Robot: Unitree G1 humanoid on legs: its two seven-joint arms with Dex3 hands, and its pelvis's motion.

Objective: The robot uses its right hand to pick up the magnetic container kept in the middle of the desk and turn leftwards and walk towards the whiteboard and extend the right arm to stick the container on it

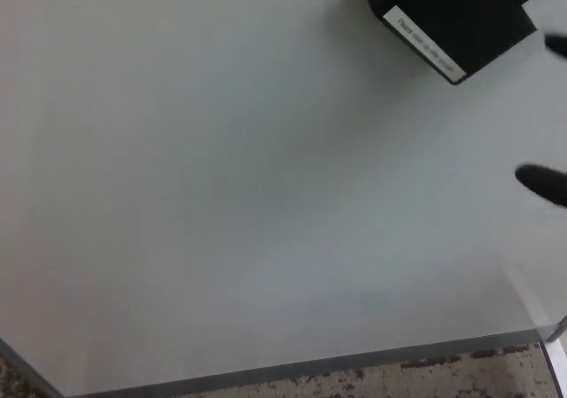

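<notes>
Up against the whiteboard (221, 194) top right sits the black magnetic container (447, 17), seemingly stuck already, right hand (542, 183) barely showing but already open and clear of it.

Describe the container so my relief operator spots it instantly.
The pale whiteboard fills nearly the whole view. At its upper right sits the magnetic container, a black box. A white label strip along its lower edge distinguishes it from the black robot hand fingertips at the right edge.
</notes>
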